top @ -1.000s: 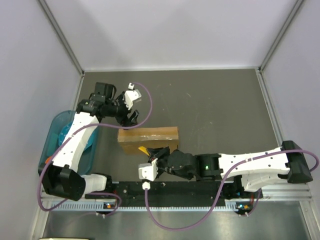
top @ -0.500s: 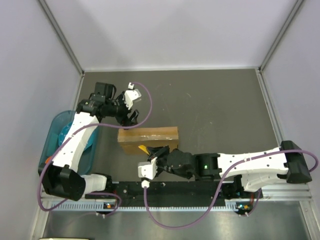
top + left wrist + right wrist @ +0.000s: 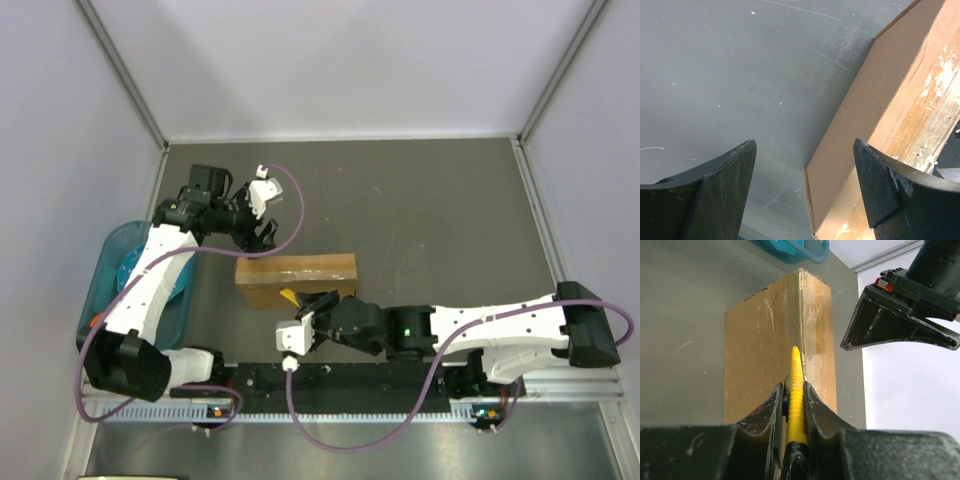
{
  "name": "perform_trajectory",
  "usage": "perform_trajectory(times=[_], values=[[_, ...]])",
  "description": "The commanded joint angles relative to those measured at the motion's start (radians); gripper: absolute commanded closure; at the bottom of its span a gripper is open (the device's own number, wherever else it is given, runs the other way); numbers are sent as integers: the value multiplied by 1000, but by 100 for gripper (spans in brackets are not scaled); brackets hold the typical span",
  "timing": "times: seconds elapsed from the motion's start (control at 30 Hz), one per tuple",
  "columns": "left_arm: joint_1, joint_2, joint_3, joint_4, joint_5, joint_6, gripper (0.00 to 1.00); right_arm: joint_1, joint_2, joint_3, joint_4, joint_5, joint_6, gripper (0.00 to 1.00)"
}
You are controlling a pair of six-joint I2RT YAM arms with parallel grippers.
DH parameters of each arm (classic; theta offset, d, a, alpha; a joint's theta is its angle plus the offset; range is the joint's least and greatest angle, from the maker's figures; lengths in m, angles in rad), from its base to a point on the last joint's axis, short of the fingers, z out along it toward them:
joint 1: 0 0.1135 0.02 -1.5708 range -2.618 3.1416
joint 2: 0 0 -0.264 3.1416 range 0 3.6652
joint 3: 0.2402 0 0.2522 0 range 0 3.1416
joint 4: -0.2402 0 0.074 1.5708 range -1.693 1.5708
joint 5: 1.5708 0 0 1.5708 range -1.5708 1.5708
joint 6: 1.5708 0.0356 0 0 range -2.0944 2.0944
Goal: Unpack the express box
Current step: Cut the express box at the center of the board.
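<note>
Grey table spreads before us, and we see the cardboard box standing on its long narrow side, left of the middle. Our left gripper hangs wide open over the box's far left corner. Our right gripper clamps a yellow knife, tip pointing at the box's near side.

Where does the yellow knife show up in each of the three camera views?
Top external: the yellow knife is at the express box's near side, in the right pincer.
Left wrist: not in it.
Right wrist: bottom centre, clamped between the fingers, tip toward the box.
Shared landmark: the express box, seen in all three.
</note>
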Motion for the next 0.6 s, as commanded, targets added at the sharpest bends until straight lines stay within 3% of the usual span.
perform_trajectory(times=[0.0, 0.57], values=[[3, -18, 21, 21, 26, 10, 16, -7, -4, 12, 71, -1, 9, 100], [1, -28, 12, 19, 33, 5, 16, -36, 13, 12, 97, -12, 1, 100]])
